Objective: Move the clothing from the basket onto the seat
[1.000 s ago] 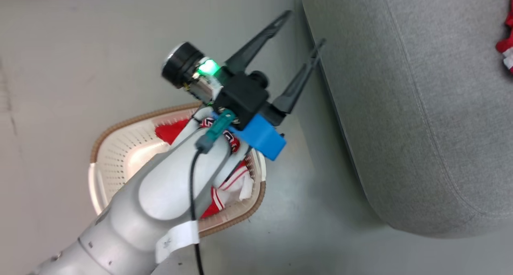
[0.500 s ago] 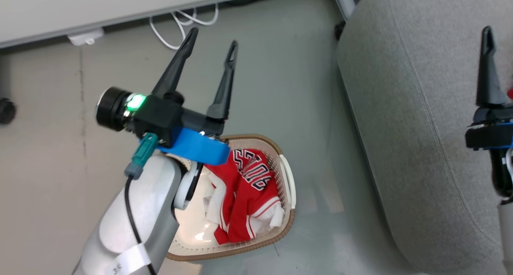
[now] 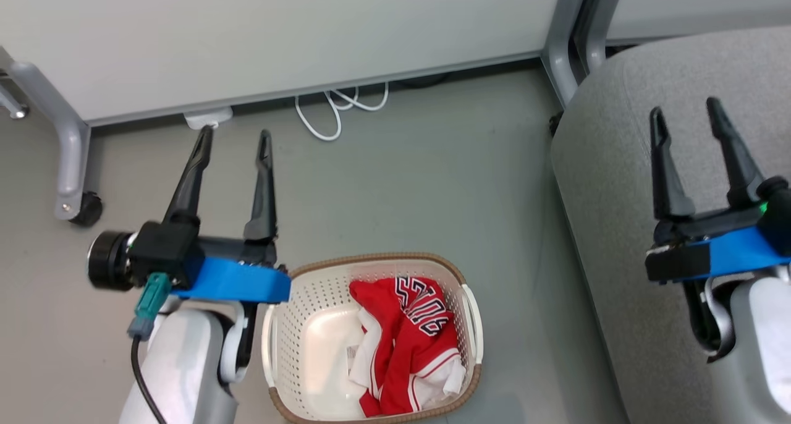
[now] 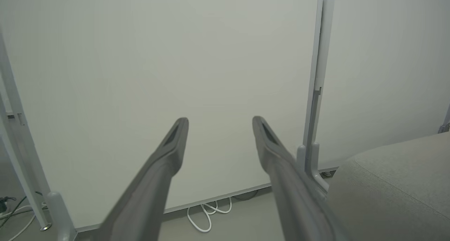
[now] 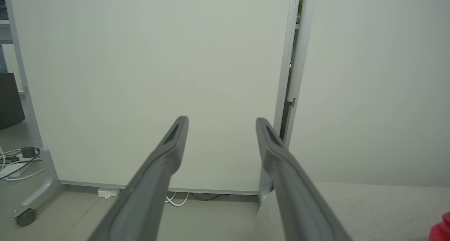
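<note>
Left jaws now clear of basket (image 3: 371,258), apart; right jaws over seat (image 3: 605,183), apart; clothing (image 3: 401,343) in basket.

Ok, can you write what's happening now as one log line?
left tool: open, empty, beside basket | right tool: open, empty, over seat | clothing: in basket

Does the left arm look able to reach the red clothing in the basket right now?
Probably yes: the left gripper is open and empty beside the basket, and nothing covers the clothing, though it points away toward the white panel.
</note>
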Tool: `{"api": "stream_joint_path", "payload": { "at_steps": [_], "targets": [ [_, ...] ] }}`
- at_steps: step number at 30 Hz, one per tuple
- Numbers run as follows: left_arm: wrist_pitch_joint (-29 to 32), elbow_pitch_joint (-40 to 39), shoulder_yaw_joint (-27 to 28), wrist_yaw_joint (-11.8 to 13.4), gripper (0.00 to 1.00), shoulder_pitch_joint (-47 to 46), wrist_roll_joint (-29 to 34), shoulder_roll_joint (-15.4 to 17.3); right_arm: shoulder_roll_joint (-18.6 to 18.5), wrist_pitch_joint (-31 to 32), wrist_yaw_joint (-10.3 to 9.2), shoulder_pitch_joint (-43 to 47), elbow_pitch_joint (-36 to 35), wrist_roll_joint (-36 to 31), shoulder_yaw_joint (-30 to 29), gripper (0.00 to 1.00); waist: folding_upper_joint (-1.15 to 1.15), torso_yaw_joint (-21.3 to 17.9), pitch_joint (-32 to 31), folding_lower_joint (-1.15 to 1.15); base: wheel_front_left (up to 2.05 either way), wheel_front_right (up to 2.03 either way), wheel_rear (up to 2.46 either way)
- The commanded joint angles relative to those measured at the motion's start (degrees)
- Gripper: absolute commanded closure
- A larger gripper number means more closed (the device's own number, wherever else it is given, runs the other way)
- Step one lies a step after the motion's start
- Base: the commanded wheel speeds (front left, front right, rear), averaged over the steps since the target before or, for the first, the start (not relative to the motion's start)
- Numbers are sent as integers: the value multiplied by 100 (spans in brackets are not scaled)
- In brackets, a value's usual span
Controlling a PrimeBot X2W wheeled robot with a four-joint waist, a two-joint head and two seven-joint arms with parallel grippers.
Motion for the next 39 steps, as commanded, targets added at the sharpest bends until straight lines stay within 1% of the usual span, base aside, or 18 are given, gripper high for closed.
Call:
{"api": "stream_joint_path", "payload": {
  "at_steps": [1,6,8,17,28,39],
  "targets": [
    [-17,-33,96,-33,0,130,67,-39,40,-20,1,156,-27,22,22,0,0,61,-134,1,0,0,0],
    [-17,-140,419,-144,0,587,205,-140,173,-20,1,509,-89,64,105,0,0,114,-349,1,0,0,0],
    [-17,-195,564,-210,0,817,248,-227,260,-20,1,760,-106,92,136,0,0,133,-463,1,0,0,0],
    [-17,-254,854,-344,0,1336,295,-357,384,-20,1,1443,-237,107,168,0,0,179,-718,1,0,0,0],
    [-17,-129,851,-393,0,1670,131,-388,552,-20,1,1992,-297,123,76,0,0,225,-870,1,0,0,0],
    [-17,-71,753,-362,0,1646,37,-388,617,-20,1,2108,-300,88,39,0,0,224,-858,1,0,0,0]
  ]
}}
